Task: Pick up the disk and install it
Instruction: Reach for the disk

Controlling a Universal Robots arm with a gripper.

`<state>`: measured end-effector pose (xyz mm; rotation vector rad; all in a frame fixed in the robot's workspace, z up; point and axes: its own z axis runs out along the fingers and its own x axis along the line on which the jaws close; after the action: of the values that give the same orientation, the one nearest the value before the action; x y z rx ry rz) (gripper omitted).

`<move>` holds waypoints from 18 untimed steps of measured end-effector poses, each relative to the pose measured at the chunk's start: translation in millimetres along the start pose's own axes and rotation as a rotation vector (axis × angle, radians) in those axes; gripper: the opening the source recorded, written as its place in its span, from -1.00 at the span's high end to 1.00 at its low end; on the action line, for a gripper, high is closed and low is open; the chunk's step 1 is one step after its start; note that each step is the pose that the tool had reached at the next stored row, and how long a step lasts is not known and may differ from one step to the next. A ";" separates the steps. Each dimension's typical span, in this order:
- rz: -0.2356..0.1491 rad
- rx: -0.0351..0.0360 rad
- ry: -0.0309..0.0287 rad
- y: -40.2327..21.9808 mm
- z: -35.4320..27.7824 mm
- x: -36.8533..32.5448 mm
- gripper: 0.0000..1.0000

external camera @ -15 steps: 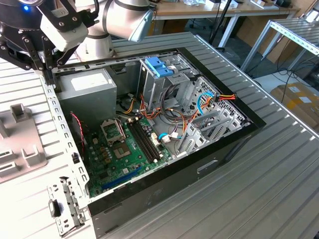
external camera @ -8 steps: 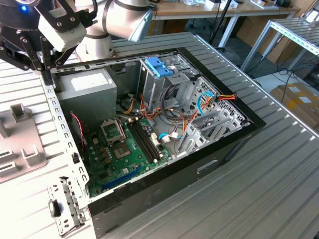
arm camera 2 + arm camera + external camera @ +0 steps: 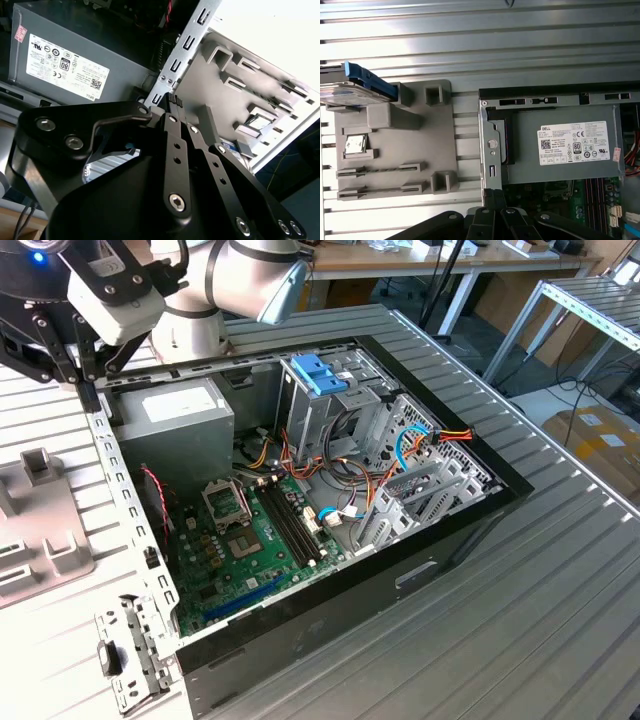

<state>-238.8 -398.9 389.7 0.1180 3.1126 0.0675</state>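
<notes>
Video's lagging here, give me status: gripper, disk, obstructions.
Gripper shut, empty, over case edge by power supply. Disk on grey fixture, not yet picked. Nothing seen on top of it.

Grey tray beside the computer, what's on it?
The disk sits at a corner of the grey tray, a small silver square in a pocket. What's under the disk is hidden.

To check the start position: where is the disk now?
In the first wrist view, the disk rests at one corner of the grey fixture plate on the ribbed table, on the side away from the open computer case.
</notes>
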 end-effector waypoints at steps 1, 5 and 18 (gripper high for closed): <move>0.000 0.0000 0.0000 -0.1 0.0 0.6 0.79; 0.000 -0.0001 -0.0001 -0.3 0.1 4.4 0.79; 0.000 0.0000 0.0000 -0.9 0.1 12.5 0.79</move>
<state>-251.3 -398.9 389.2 0.1180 3.1125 0.0676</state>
